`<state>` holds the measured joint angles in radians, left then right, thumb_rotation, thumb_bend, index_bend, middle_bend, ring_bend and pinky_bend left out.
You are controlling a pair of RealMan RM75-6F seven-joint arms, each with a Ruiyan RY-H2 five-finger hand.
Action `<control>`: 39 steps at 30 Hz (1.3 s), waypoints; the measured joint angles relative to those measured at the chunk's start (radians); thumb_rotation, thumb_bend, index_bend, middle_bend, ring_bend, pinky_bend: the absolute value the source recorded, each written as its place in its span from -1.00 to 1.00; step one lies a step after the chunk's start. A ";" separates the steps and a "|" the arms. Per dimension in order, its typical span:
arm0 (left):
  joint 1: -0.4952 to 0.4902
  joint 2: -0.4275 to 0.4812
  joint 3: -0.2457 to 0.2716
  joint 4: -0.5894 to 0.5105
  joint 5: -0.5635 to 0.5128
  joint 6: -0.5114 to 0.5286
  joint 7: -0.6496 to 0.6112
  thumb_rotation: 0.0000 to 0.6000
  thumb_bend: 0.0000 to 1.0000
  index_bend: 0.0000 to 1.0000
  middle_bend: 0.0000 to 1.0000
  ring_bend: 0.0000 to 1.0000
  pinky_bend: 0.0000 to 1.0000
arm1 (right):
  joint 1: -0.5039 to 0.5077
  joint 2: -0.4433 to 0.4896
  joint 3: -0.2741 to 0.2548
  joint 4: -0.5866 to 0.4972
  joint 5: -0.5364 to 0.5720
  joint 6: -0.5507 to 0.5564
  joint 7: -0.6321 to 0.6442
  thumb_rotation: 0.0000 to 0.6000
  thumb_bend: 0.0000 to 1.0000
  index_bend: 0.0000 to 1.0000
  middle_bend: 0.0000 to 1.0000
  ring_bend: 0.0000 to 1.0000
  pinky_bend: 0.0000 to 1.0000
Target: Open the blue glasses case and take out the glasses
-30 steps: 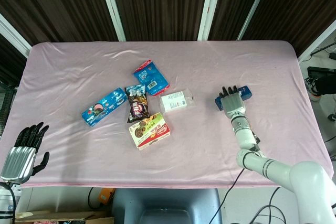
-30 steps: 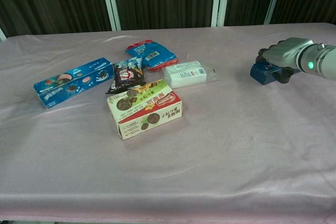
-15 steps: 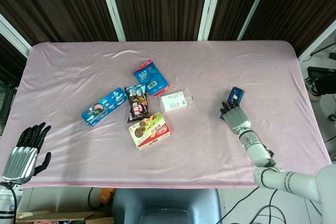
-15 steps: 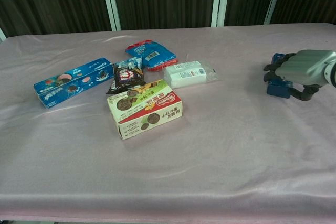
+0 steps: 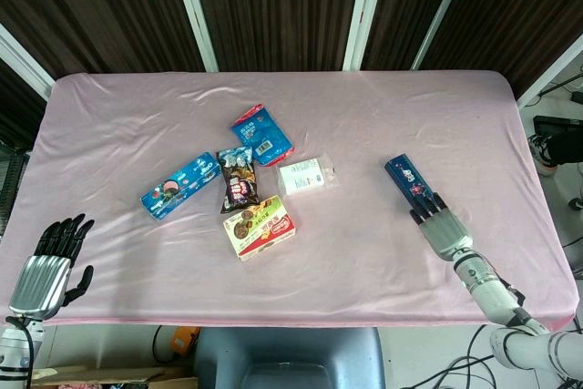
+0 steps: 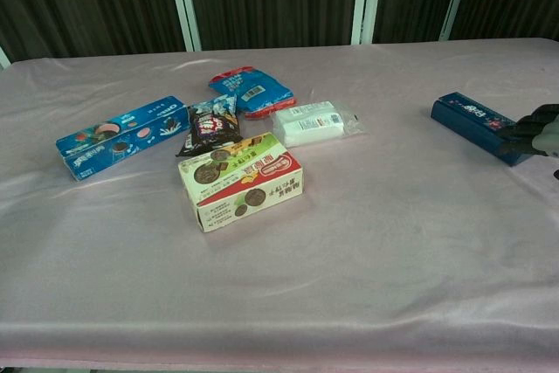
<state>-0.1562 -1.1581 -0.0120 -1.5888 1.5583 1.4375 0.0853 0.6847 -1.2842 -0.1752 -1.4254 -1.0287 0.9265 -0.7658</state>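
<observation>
The blue glasses case (image 5: 408, 181) lies closed on the counter's (image 5: 364, 261) right side, the right hand's (image 5: 441, 226) spread fingers empty at its near end, so opening remains undone.

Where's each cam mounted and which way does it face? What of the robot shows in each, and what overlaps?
Head view: high above the near table edge, looking steeply down; shows left hand and right hand with forearm.
Chest view: low at the near edge, looking across the pink tablecloth toward the dark wall; only the right hand's fingertips show.
Shared: blue glasses case, closed, at the right hand's fingertips, and the snack packs.
</observation>
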 measured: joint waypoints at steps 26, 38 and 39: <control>-0.006 -0.002 -0.001 -0.014 -0.025 -0.025 0.015 1.00 -0.11 -1.00 -0.97 -1.00 -0.81 | -0.001 -0.117 0.158 0.399 0.058 -0.171 0.196 1.00 0.47 -0.57 -1.00 -1.00 -1.00; -0.011 0.003 -0.003 -0.017 -0.034 -0.035 0.000 1.00 -0.11 -1.00 -0.96 -1.00 -0.79 | -0.057 -0.044 0.157 0.359 -0.135 -0.065 0.393 1.00 -0.05 -0.52 -1.00 -1.00 -1.00; -0.012 0.002 -0.004 -0.017 -0.034 -0.035 0.001 1.00 -0.11 -1.00 -0.96 -1.00 -0.79 | -0.056 -0.051 0.159 0.373 -0.150 -0.057 0.403 1.00 -0.05 -0.52 -1.00 -1.00 -1.00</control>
<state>-0.1678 -1.1560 -0.0157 -1.6059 1.5248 1.4026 0.0865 0.6283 -1.3351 -0.0162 -1.0524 -1.1787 0.8692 -0.3631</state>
